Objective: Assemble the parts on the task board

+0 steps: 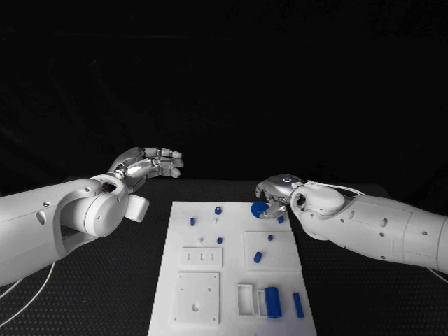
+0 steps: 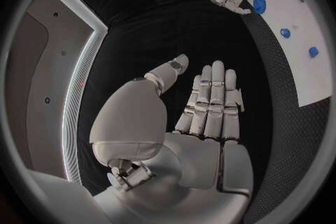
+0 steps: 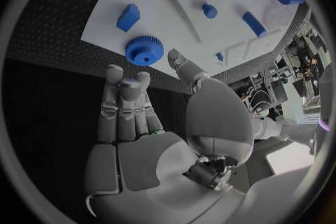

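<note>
Lying flat in the middle of the black table is the white board, with small blue parts on it. A round blue gear sits at the far right corner of the board. Near it are little blue pegs and a short blue block. At the near end, a long blue block rests in a sunken slot, and a thin blue bar lies just beside it.

The right hand reaches over the far right corner, right at the gear. From its wrist camera, its fingers are bent and close together, with the thumb apart, and the gear lies just past the fingertips — nothing is held.

The left hand hangs off the board's far left side, above the table. From the head camera its fingers look curled, but its wrist camera shows them straight and side by side, holding nothing.

The right arm hides part of the board's right edge — I cannot tell if the fingertips touch the gear.
</note>
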Controlling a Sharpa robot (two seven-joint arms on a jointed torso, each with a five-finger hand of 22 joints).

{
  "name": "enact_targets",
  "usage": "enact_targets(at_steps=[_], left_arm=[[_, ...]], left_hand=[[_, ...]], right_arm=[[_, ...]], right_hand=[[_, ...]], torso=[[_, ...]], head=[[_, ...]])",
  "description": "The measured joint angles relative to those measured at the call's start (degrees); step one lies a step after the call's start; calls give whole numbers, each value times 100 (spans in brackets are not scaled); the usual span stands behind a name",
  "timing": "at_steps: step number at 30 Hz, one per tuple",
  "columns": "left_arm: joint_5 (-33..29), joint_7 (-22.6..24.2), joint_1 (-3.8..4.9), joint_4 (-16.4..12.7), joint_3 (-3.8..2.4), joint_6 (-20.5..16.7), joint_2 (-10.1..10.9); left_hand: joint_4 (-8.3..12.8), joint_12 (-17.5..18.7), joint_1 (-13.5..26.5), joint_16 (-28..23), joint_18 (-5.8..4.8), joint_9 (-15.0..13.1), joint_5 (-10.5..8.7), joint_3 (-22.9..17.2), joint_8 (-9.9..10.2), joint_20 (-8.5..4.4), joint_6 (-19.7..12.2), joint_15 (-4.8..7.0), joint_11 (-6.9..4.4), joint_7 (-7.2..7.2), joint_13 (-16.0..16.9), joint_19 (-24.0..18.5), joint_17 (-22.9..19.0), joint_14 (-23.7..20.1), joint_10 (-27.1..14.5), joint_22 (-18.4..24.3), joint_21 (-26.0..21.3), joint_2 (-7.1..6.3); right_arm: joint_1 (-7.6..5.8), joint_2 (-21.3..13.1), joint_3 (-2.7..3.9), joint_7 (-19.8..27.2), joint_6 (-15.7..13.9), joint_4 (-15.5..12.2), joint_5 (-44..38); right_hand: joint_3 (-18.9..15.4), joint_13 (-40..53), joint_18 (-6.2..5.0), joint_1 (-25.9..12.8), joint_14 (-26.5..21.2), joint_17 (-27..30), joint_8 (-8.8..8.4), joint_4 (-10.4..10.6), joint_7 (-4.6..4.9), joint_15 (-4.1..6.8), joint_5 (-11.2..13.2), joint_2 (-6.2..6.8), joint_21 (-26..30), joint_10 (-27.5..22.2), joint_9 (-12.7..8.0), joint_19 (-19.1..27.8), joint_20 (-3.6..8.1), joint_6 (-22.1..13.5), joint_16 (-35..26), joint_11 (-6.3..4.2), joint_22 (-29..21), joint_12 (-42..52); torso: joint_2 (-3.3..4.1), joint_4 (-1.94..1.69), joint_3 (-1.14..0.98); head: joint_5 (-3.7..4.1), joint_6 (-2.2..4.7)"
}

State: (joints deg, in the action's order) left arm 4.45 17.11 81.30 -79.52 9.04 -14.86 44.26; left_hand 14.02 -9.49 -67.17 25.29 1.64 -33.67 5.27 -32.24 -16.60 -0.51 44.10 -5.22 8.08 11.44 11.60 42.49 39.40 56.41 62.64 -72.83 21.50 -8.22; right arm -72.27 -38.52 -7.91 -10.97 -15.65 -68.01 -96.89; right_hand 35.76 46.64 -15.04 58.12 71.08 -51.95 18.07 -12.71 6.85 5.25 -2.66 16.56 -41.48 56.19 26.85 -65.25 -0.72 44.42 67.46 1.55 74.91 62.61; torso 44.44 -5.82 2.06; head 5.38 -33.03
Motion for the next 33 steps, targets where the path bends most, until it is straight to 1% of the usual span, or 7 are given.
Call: enact_targets(at_steps=[4,6,8,11,16,29,33], left_arm=[[0,0,-2,0,0,2,-8],[0,0,-2,0,0,2,-9],[0,0,-2,0,0,2,-9],[0,0,-3,0,0,3,-9],[0,0,-4,0,0,5,-10],[1,-1,-7,4,0,10,-15],[1,-1,-10,8,0,12,-15]], left_hand=[[0,0,0,0,0,0,0,0,0,0,0,0,0,0,0,0,0,0,0,0,0,0],[0,0,0,0,0,0,0,0,0,0,0,0,0,0,0,0,0,0,0,0,0,0],[0,0,0,0,0,1,0,0,0,0,0,0,0,0,0,0,0,0,0,1,0,0],[0,0,0,0,0,1,0,0,0,0,0,0,0,0,-1,0,0,0,0,1,0,0],[0,0,0,0,0,-4,0,0,0,0,0,0,0,0,-1,0,2,0,0,1,0,0],[0,0,0,0,0,-4,0,0,0,0,0,0,0,0,4,0,4,0,0,-4,0,0],[0,0,0,0,0,-3,0,0,0,0,0,0,0,0,4,0,4,0,0,-3,0,0]], right_arm=[[13,21,0,21,44,47,27],[17,29,0,32,74,74,43],[20,49,0,46,121,119,61],[46,104,1,60,191,216,90],[94,138,1,87,273,308,135],[98,210,4,148,364,463,306],[102,229,10,160,367,493,323]], right_hand=[[170,229,86,32,20,-142,52,91,-19,16,0,-98,-214,-8,8,-65,65,19,212,6,0,442],[190,248,88,43,20,-154,52,110,-19,15,0,-136,-221,-10,7,-66,65,19,212,7,0,483],[379,298,89,109,43,-201,52,137,-19,-7,0,-404,-303,-10,5,-66,66,19,292,7,0,594],[529,353,123,122,49,-260,52,130,-19,-13,0,-585,-402,-11,-17,-86,85,19,367,7,0,719],[633,380,89,93,50,-311,5,73,-19,-14,0,-625,-500,-11,-58,-87,86,19,400,7,0,800],[679,380,85,94,51,-344,-45,30,-19,-16,0,-624,-596,-12,-91,-65,104,19,432,7,0,856],[679,380,84,25,58,-350,-79,30,-19,-23,0,-554,-597,-14,-94,-64,104,19,432,6,0,860]], torso=[[0,1,-1],[0,2,-3],[-1,3,-2],[-3,3,-2],[-5,4,-2],[-10,12,-1],[-11,12,-1]], head=[[-9,-7],[-11,-8],[-15,-9],[-17,-14],[-29,-25],[-51,-39],[-54,-44]])
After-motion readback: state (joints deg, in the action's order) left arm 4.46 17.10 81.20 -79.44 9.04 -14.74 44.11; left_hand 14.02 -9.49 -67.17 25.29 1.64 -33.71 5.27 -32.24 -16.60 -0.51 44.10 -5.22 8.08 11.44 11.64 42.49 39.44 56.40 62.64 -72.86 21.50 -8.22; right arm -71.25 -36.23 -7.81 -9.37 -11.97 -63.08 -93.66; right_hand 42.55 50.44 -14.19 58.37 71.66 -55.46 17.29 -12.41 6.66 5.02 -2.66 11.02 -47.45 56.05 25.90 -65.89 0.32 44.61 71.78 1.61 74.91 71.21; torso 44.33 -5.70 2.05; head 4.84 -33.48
